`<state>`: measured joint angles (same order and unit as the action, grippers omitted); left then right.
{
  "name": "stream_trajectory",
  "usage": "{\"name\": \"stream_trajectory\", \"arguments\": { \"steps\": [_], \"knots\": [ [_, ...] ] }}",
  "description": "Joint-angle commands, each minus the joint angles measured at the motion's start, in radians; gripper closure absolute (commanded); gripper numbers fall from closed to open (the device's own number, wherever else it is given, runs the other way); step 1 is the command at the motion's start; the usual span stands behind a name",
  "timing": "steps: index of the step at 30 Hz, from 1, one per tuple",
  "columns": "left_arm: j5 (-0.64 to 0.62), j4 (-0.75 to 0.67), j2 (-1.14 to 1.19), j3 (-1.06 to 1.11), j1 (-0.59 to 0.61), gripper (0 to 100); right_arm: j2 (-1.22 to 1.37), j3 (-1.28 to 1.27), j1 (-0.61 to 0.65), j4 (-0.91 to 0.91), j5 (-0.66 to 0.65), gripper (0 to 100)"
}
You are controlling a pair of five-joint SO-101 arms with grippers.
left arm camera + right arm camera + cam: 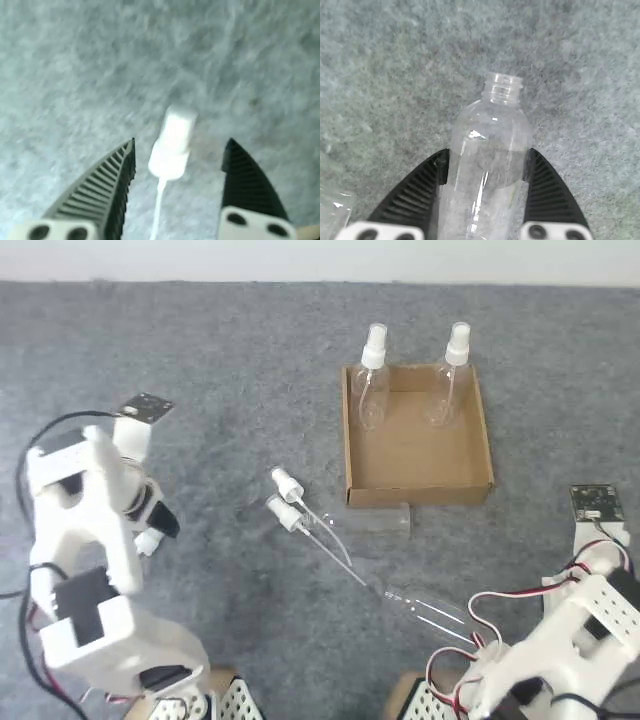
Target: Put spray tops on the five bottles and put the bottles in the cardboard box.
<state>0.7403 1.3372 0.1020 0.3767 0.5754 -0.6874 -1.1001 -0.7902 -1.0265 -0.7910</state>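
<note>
Stage: two of the five bottles look finished; a third bottle is in hand but its top is not yet held.
Box: brown open-topped cardboard box (420, 495) on the grey carpeted surface (220, 380).
Inside the box: clear plastic bottle with a white spray top (370, 390), upright at the box's far wall; a matching capped bottle (447, 390) beside it.
Outside the box: clear uncapped bottle (378, 520) on its side, just beside the box's near wall, long axis parallel to that wall.
Loose tops: two white spray tops with thin dip tubes (288, 483) (283, 512), near the box's near corner on the left arm's side.
Left jaws: spread, straddling a third white spray top (172, 142) without touching it. Head points away from the wrist, tube runs back between the jaws. Left arm (90, 530) well apart from the box.
Right jaws: pinching a clear open-necked bottle (487, 125) across its body, neck pointing away from the wrist, long axis in line with the jaws. Probably a bottle hidden under the right arm (560, 640) in the high view.
Deciding relation: top already centred between the left jaws, so closing should take it. After that, tube tip to be aimed down the bottle's axis into the open neck.
Risk: the thin tube bending or missing the neck.
</note>
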Motion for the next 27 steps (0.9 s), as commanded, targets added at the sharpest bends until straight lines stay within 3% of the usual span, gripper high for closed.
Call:
{"name": "stream_trajectory", "arguments": {
  "steps": [1,7,16,20,23,27],
  "knots": [
    [0.020,-0.002,-0.066,-0.058,0.029,72,-0.042,0.011,0.004,0.015,-0.011,89.3],
    [0.058,-0.089,-0.068,0.047,0.005,72,-0.042,0.011,0.005,0.015,-0.011,89.3],
    [0.054,-0.305,-0.068,0.259,-0.037,82,-0.042,0.011,0.004,0.018,-0.011,89.5],
    [0.046,-0.302,-0.069,0.266,-0.034,88,-0.042,0.011,0.004,0.019,-0.011,89.6],
    [-0.026,-0.299,-0.072,0.251,-0.035,94,-0.042,0.014,0.004,0.019,-0.011,89.4],
    [-0.058,-0.215,-0.146,0.237,-0.048,97,-0.042,0.012,0.004,0.019,-0.012,89.3]
  ]
}}
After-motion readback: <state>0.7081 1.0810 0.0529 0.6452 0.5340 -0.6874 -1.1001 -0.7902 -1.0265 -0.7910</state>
